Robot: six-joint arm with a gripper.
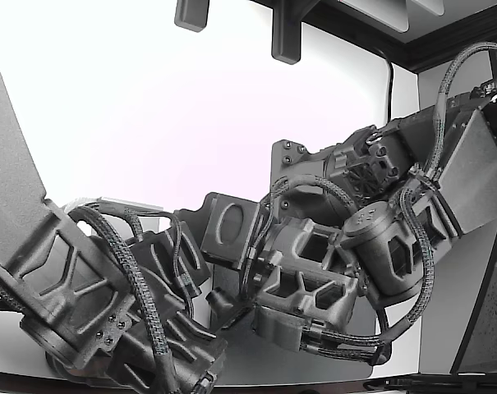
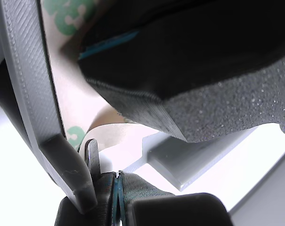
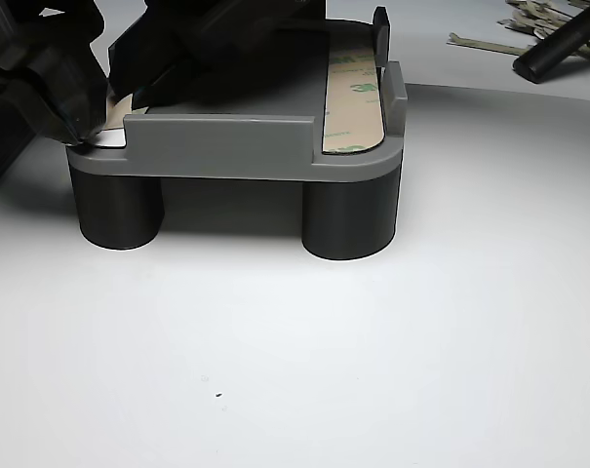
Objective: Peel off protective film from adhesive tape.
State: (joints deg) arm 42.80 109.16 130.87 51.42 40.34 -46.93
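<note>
A grey fixture (image 3: 226, 146) stands on two black round legs. A tan film strip with green print (image 3: 353, 97) lies along its side at the other view's right. In the wrist view a second tan film (image 2: 109, 129) curls off the fixture, beside a grey wall (image 2: 34, 94), down into my gripper (image 2: 117, 193). My gripper's jaws are pressed together on the film's end. In the other view my gripper (image 3: 85, 127) pinches at the fixture's left corner, with a pale film tip (image 3: 114, 136) showing. My other arm's black gripper is at the fixture above the film.
Several loose peeled strips (image 3: 529, 15) and a black rod (image 3: 558, 49) lie at the other view's back right. In the exterior view two dark arms (image 1: 314, 271) (image 1: 100, 287) crowd together low over the white table (image 3: 373, 370) and hide the fixture.
</note>
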